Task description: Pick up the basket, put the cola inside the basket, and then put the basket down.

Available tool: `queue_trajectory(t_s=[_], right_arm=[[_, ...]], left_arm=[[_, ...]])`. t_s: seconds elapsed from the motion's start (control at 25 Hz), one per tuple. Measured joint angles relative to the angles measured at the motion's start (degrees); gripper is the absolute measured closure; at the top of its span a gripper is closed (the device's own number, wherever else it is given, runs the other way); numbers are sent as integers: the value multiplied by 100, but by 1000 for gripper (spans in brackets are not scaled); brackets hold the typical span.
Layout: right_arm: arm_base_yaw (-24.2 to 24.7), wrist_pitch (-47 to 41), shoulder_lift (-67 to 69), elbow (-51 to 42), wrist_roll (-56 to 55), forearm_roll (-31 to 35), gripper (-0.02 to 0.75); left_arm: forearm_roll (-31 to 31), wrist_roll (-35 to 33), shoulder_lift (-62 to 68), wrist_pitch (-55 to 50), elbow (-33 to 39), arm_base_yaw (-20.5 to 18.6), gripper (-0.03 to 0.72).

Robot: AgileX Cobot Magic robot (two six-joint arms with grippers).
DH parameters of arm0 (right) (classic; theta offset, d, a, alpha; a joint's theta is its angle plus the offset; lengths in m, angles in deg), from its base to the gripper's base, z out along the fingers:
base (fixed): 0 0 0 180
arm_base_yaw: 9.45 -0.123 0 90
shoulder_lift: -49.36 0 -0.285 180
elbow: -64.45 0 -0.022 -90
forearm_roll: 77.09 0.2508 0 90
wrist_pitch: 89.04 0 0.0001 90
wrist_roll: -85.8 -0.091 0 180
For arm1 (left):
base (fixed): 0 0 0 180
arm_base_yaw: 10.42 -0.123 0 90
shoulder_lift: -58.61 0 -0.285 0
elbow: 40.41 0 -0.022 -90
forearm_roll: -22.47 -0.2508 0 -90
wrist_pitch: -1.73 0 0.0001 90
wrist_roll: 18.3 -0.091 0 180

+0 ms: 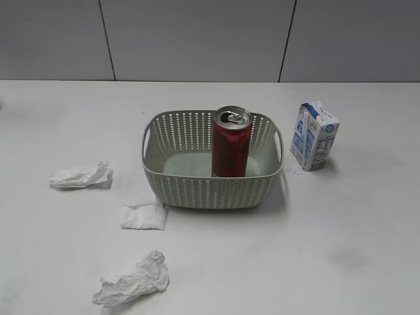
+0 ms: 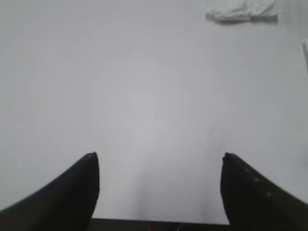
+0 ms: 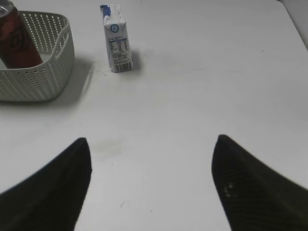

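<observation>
The pale sage-green basket (image 1: 210,189) stands on the white table at the middle. The red cola can (image 1: 231,144) stands upright inside it, silver top up. The right wrist view shows the basket (image 3: 41,77) at the top left with the cola (image 3: 17,41) in it. My right gripper (image 3: 151,144) is open and empty over bare table, well away from the basket. My left gripper (image 2: 159,156) is open and empty over bare table. Neither gripper shows in the exterior view.
A blue-and-white carton (image 1: 315,136) stands right of the basket; it also shows in the right wrist view (image 3: 116,38). Crumpled white tissues lie left of the basket (image 1: 80,176), by its front left corner (image 1: 144,215) and nearer the front (image 1: 133,281). One tissue (image 2: 240,12) shows in the left wrist view.
</observation>
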Motion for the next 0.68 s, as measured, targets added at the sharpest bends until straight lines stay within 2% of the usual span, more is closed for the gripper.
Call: queue_trajectory(t_s=[0.68], right_arm=[[0, 5, 0, 0, 0, 0, 149]], left_arm=[[-47, 0, -2456, -5, 45, 0, 99]])
